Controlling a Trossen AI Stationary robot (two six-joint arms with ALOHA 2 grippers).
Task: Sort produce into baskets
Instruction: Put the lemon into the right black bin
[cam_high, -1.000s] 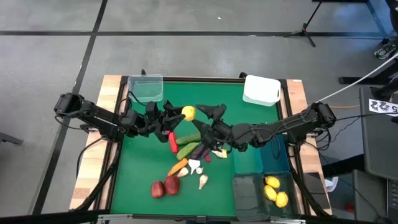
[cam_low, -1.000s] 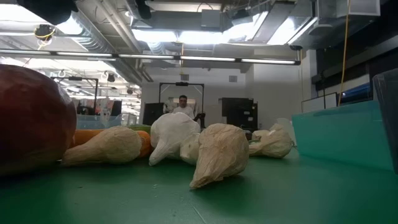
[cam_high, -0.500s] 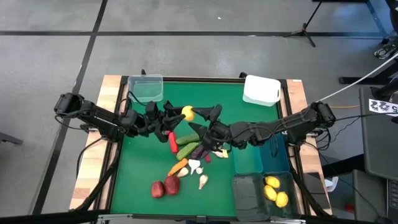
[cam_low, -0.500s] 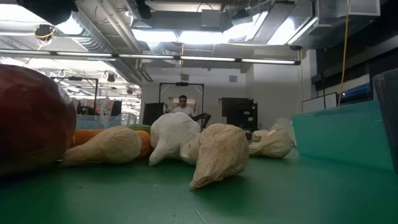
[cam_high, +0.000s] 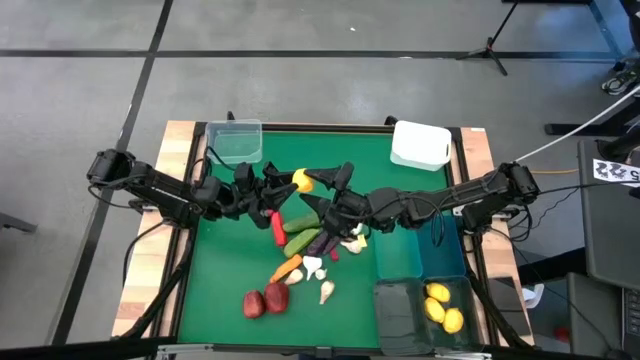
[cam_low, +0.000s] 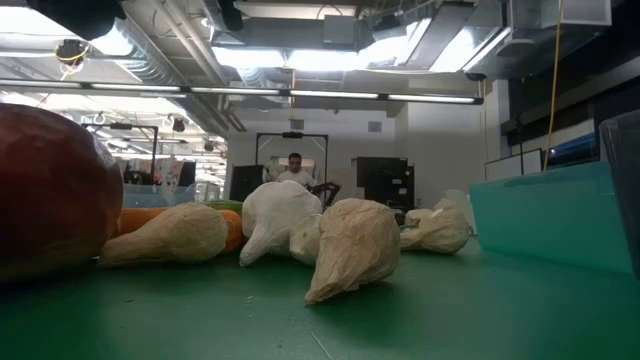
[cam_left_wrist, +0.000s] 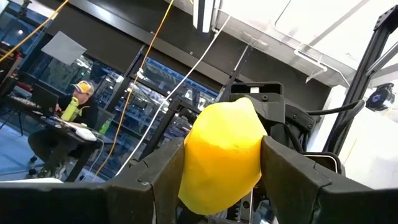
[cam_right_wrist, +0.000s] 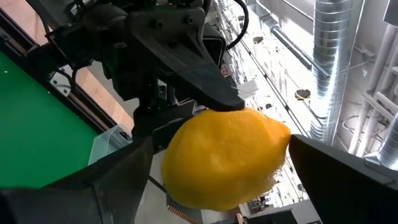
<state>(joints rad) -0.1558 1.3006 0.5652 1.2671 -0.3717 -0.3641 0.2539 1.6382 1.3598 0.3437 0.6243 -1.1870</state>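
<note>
A yellow lemon (cam_high: 301, 180) hangs above the green mat, left of centre, and my left gripper (cam_high: 293, 182) is shut on it. My right gripper (cam_high: 312, 190) reaches in from the right, open. Its two fingers stand on either side of the same lemon (cam_right_wrist: 224, 158). Below them the loose produce lies on the mat: a red pepper (cam_high: 278, 228), cucumbers (cam_high: 301, 222), an eggplant (cam_high: 316, 240), a carrot (cam_high: 286, 268), garlic (cam_high: 315, 267) and dark red round ones (cam_high: 265, 300). My left gripper pinches the lemon's two opposite sides (cam_left_wrist: 193, 168) between its two fingers (cam_left_wrist: 165, 183). It comes from the table's left, slanting a little upward. The lemon is lifted clear of the mat. My right gripper's open fingers (cam_right_wrist: 118, 180) flank the lemon from the right; whether they touch it I cannot tell.
A clear basket (cam_high: 234, 141) stands at the far left and a white one (cam_high: 420, 145) at the far right. Teal baskets (cam_high: 420, 255) sit at the right. In front of them are dark baskets (cam_high: 396, 312), one holding lemons (cam_high: 444, 306). Garlic (cam_low: 350, 245) fills the low view.
My right gripper has shifted and turned only slightly, beside the lemon held by my left gripper. Its open fingers now stand around the lemon. The lemon and my left gripper have kept still.
</note>
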